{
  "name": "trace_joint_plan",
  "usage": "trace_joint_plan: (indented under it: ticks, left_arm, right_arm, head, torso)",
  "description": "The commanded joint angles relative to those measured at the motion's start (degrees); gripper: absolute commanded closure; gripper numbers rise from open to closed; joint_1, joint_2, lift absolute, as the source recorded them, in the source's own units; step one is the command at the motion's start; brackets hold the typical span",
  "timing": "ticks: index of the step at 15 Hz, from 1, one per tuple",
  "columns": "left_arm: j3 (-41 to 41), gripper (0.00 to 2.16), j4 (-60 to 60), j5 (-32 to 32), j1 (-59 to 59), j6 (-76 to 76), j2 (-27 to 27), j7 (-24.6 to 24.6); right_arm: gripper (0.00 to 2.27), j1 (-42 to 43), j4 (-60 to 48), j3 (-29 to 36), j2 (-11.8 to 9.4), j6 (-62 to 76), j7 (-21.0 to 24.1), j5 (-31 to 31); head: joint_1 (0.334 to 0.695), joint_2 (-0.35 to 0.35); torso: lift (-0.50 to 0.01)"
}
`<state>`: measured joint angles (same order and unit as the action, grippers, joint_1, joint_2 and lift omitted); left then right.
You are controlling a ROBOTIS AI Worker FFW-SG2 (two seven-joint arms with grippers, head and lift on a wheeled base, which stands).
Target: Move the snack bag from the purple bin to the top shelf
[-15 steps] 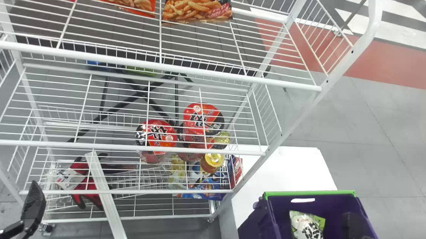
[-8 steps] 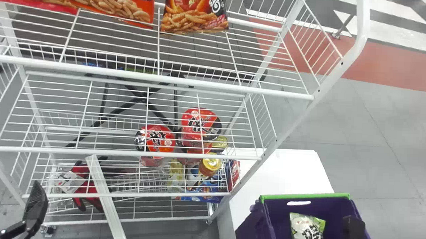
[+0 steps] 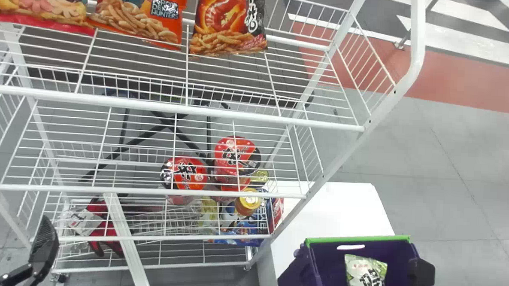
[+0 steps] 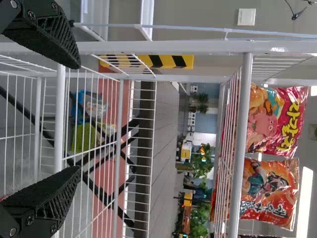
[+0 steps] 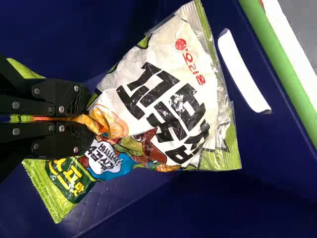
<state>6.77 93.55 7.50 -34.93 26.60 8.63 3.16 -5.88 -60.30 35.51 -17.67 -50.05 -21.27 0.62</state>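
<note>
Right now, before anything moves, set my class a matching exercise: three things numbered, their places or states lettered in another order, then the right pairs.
1. White-and-green plastic snack bag
2. Black left gripper
3. Red and orange snack bags

A. On the top white wire shelf
B. In the right gripper, inside the green-rimmed purple bin
C. Open, holding nothing

Pairs: 1-B, 2-C, 3-A

In the head view, the matte black left tool (image 3: 11, 220), lower left, has tapering fingers (image 4: 47, 37) with slanted openwork ribs, while the black right tool (image 3: 420, 275), lower right, has flat links (image 5: 29, 103) with round pale screws (image 5: 61, 109).
</note>
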Motion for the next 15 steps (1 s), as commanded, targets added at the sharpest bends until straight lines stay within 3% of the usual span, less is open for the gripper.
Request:
trace_joint_plan:
  ticks: [1,15]
  left_arm:
    - [0.1,0.08,0.0,0.1,0.2,0.0,0.0,0.0]
    - [0.7,0.08,0.7,0.2,1.1,-3.5,1.0,-0.4]
  right_arm:
    - [2.19,0.1,0.0,0.0,0.0,0.0,0.0,0.0]
    - [2.19,0.4,-0.1,0.2,-0.1,-2.3,-0.1,-0.3]
  head:
    - [0.695,-0.35]
    - [0.695,-0.35]
  torso:
    - [-0.183]
    - [-0.127]
